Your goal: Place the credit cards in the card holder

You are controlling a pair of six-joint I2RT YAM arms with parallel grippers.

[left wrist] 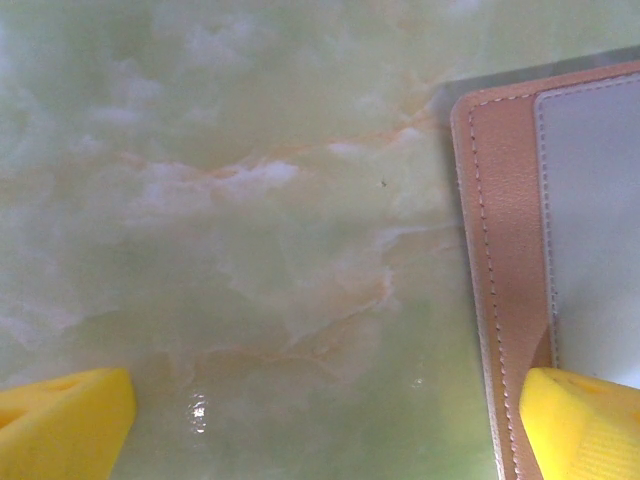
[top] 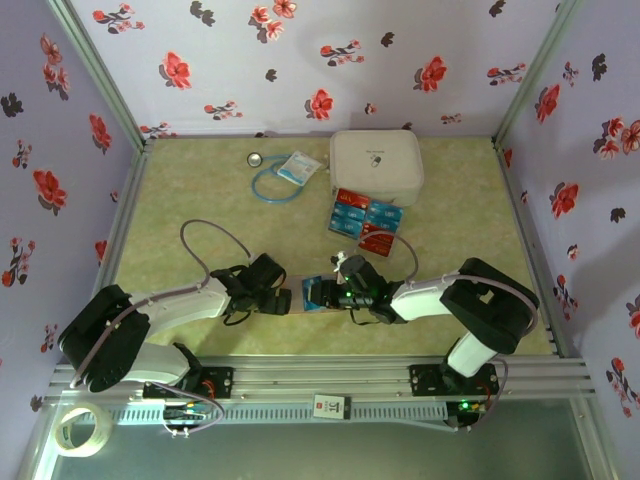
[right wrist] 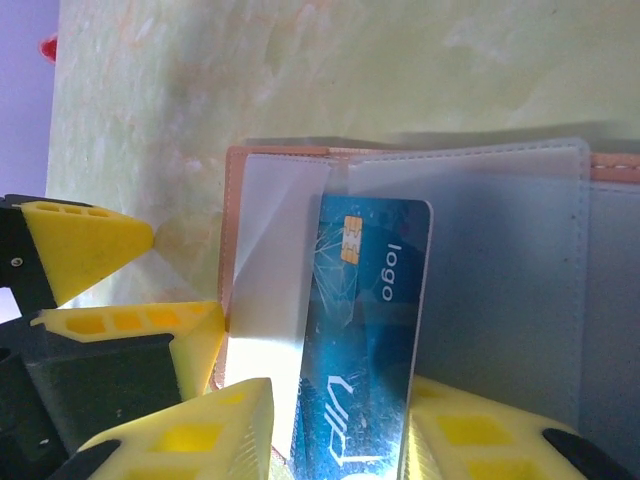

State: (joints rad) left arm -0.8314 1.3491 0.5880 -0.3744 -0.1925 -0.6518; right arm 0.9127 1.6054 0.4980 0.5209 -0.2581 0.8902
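The card holder [right wrist: 232, 220] lies open on the green table, its clear sleeves [right wrist: 500, 260] facing up. My right gripper [right wrist: 340, 440] is closing on a blue credit card [right wrist: 365, 330] with a gold chip. The card stands tilted over the holder's left sleeve, its top edge by the sleeve opening. My left gripper [left wrist: 325, 430] is open. One of its yellow fingers [left wrist: 585, 425] rests over the pinkish-brown edge of the card holder [left wrist: 505, 250]. From above, both grippers [top: 275, 298] [top: 335, 292] meet at the card holder [top: 305, 297]. More red and blue credit cards [top: 365, 218] lie in a pile behind.
A white zip case [top: 376, 165] stands at the back, just behind the card pile. A blue cable [top: 272, 182], a small packet [top: 298, 167] and a round metal piece [top: 256, 158] lie at the back left. Flowered walls enclose three sides of the table.
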